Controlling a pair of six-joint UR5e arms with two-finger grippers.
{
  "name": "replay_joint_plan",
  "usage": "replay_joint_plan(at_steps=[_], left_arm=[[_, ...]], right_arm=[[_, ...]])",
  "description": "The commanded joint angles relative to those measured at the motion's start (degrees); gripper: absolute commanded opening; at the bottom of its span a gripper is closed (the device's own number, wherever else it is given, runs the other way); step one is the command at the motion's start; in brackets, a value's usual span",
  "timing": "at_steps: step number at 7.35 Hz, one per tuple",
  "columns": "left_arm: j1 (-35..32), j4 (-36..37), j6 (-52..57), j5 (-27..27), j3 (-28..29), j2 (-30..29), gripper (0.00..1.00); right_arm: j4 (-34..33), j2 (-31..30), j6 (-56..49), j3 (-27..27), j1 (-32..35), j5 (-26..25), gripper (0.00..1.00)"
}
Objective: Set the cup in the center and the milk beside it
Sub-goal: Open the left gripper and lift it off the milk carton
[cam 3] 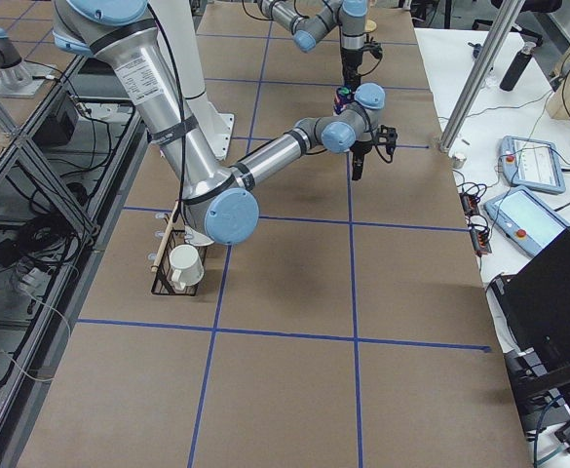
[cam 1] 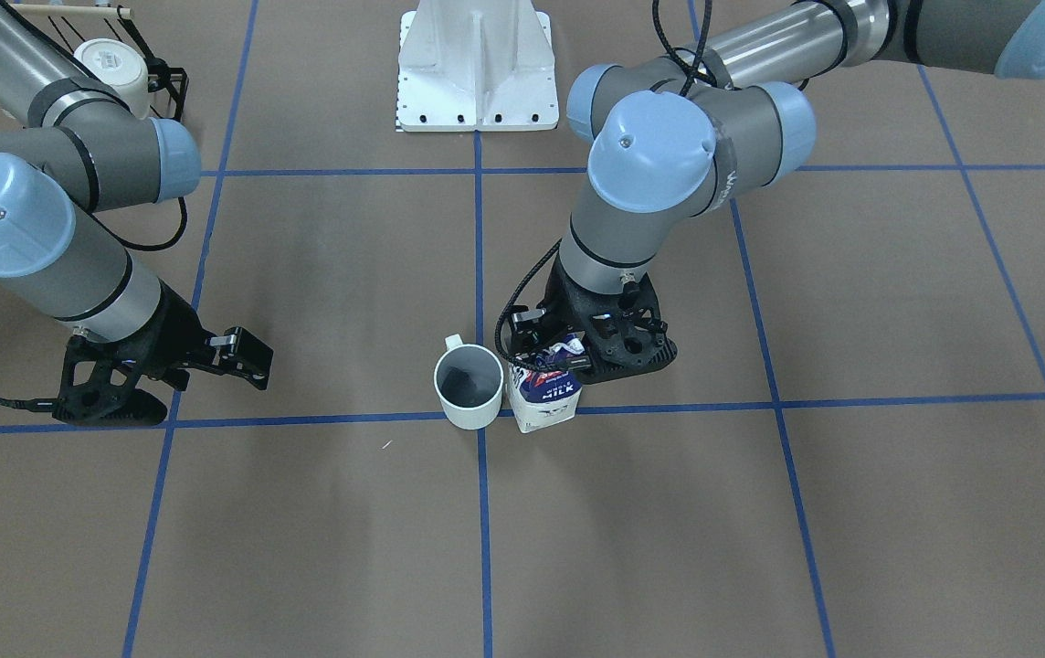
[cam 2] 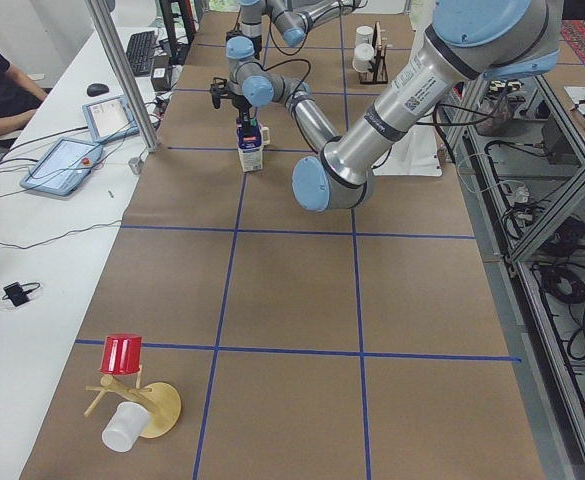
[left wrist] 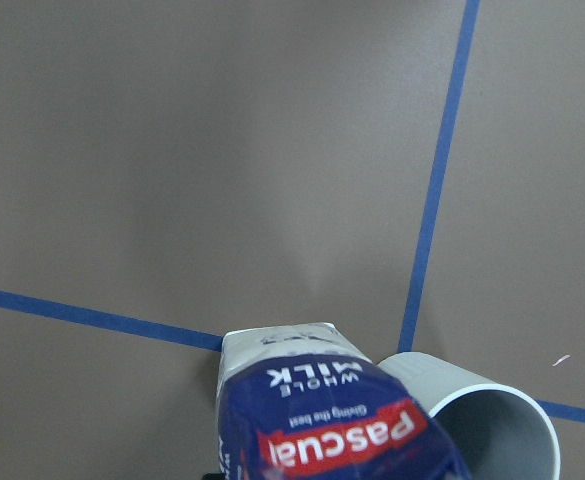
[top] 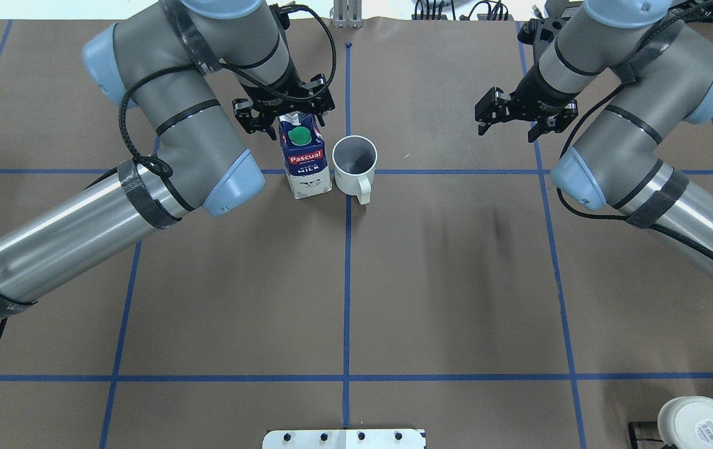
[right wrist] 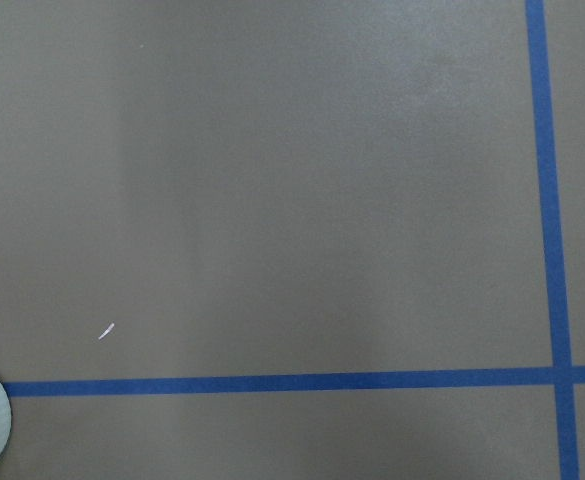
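The white cup (top: 354,156) stands upright at the crossing of the blue tape lines in the table's middle, its handle toward the robot; it also shows in the front view (cam 1: 468,384). The milk carton (top: 304,163), dark blue and white with a green cap, stands right beside it on the robot's left, nearly touching it (cam 1: 545,402). My left gripper (top: 294,120) sits over the carton's top, its fingers at the gable's sides. The left wrist view shows the carton (left wrist: 322,420) and cup rim (left wrist: 492,425) from close above. My right gripper (top: 506,125) is open and empty, off to the right.
A black wire rack (cam 1: 157,87) with white mugs (top: 699,424) stands near the robot's right side. The white robot base (cam 1: 477,64) is at the table's near edge. A wooden stand with a red cup (cam 2: 122,355) is at the left end.
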Motion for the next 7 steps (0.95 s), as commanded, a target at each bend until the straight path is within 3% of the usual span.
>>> replay_joint_plan(at_steps=[1,3,4,6,7], left_arm=[[-0.5,-0.6,-0.4,0.1,-4.7,0.8,0.98],[-4.1,-0.3,0.7,-0.4,-10.5,6.1,0.98],[-6.7,1.0,8.7,-0.5,-13.1,10.5,0.98],[-13.9,11.0,30.4,-1.0,-18.6,17.8,0.98],[-18.8,10.5,36.3,-4.8,-18.7,23.3,0.98]], right_arm=[[-0.4,0.0,0.0,0.0,0.0,0.1,1.0],[-0.4,-1.3,-1.1,0.0,2.2,0.3,1.0],[-0.5,-3.3,-5.8,0.0,5.2,1.9,1.0],[-0.5,-10.9,-20.4,-0.4,14.8,8.1,1.0],[-0.1,-15.1,-21.4,0.4,17.7,7.6,1.0]])
